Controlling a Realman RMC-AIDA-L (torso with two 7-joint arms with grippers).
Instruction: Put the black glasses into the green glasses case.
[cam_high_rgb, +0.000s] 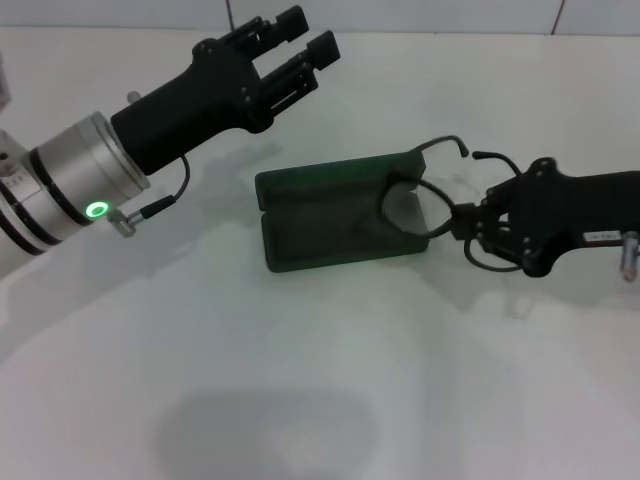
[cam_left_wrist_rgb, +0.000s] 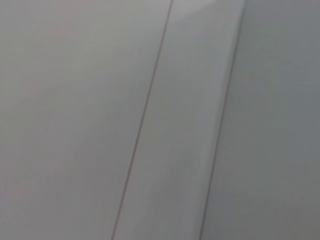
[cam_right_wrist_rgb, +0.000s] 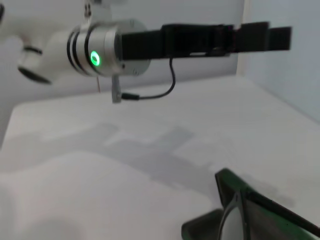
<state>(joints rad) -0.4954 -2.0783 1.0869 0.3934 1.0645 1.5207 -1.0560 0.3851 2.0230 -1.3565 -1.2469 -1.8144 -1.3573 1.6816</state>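
The green glasses case (cam_high_rgb: 330, 220) lies open in the middle of the white table; its dark inside faces up. My right gripper (cam_high_rgb: 466, 226) is shut on the black glasses (cam_high_rgb: 412, 208) at their bridge. It holds them at the case's right end, with one lens over the case and the temple arms pointing away behind. The right wrist view shows the case edge (cam_right_wrist_rgb: 265, 210) and one lens (cam_right_wrist_rgb: 231, 222). My left gripper (cam_high_rgb: 306, 40) is open and empty, raised behind and to the left of the case. It also shows in the right wrist view (cam_right_wrist_rgb: 250, 37).
The white table (cam_high_rgb: 300, 400) surrounds the case, with a tiled wall (cam_high_rgb: 420, 15) behind. The left wrist view shows only a pale surface (cam_left_wrist_rgb: 150, 120) with seams. A cable (cam_high_rgb: 170, 195) hangs under the left arm.
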